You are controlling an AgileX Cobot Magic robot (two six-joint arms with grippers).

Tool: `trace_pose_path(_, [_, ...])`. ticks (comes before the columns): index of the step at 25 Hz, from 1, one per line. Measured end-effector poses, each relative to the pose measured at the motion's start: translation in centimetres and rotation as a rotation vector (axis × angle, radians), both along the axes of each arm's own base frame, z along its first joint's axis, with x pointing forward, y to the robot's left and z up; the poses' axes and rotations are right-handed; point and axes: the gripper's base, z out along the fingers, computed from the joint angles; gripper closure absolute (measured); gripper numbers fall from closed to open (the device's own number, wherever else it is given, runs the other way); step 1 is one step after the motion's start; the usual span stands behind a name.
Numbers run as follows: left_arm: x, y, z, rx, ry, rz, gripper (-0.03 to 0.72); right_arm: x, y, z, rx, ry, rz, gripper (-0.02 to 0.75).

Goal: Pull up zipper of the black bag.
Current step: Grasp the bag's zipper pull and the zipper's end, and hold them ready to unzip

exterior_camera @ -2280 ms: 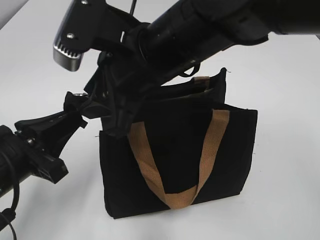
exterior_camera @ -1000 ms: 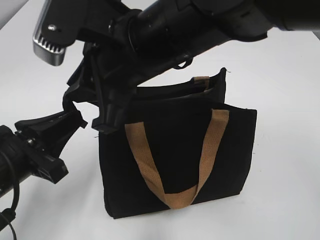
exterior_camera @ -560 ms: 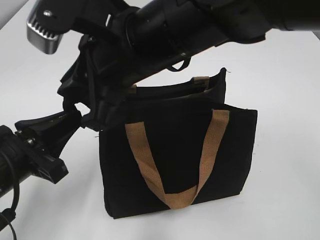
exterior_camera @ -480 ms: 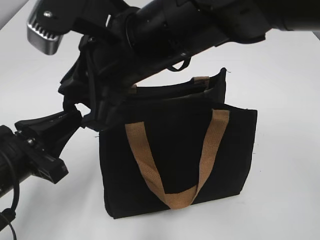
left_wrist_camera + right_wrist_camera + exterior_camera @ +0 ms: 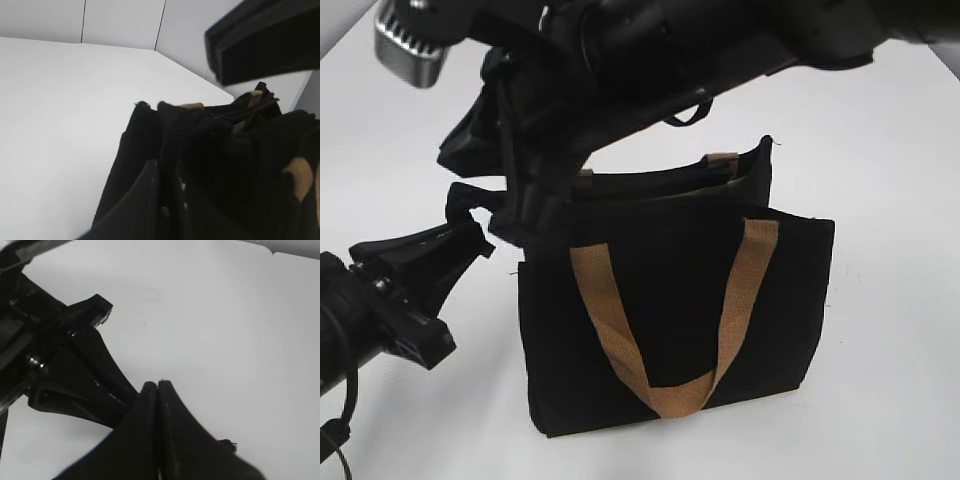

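The black bag (image 5: 670, 300) stands upright on the white table, its tan handle (image 5: 735, 290) hanging down the front. My left gripper (image 5: 480, 238) is shut on the bag's top left corner. In the left wrist view its jaws (image 5: 167, 200) pinch black fabric beside the zipper track (image 5: 176, 132). My right gripper (image 5: 515, 228) reaches across from the upper right to that same corner. Its jaws (image 5: 158, 386) are pressed together with nothing showing between them. The silver pull tab is hidden.
The white table (image 5: 880, 120) surrounds the bag. The right arm's bulky body (image 5: 700, 50) spans the top of the exterior view above the bag. The left gripper (image 5: 95, 355) shows as a dark shape left of the right jaws. The bag's far end (image 5: 760, 165) gapes open.
My right arm has moved left and upward along the bag's top, and its jaws have closed. The left gripper and the bag have stayed in place.
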Motion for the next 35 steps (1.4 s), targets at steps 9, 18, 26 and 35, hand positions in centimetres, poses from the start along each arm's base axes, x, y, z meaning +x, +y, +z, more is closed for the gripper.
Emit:
trace_pose_path(9, [-1.6,1.4,-1.5,0.059,0.064,-0.003,0.671,0.6,-1.8,1.2,-0.006,-0.004,-0.007,0.708])
trace_pose_path(18, [-2.4,1.6,-2.0,0.088,0.079,-0.045,0.671,1.0,-1.2,-2.3,-0.13,0.067,0.062,0.446])
trace_pose_path(26, [-2.6,1.3,-2.0,0.096,0.072,-0.087,0.671,1.5,-1.4,-3.6,-0.216,0.056,0.053,0.432])
trace_pose_path(35, [-2.8,1.1,-2.0,0.103,0.065,-0.124,0.671,1.9,-1.0,-5.1,-0.233,0.099,0.038,0.432])
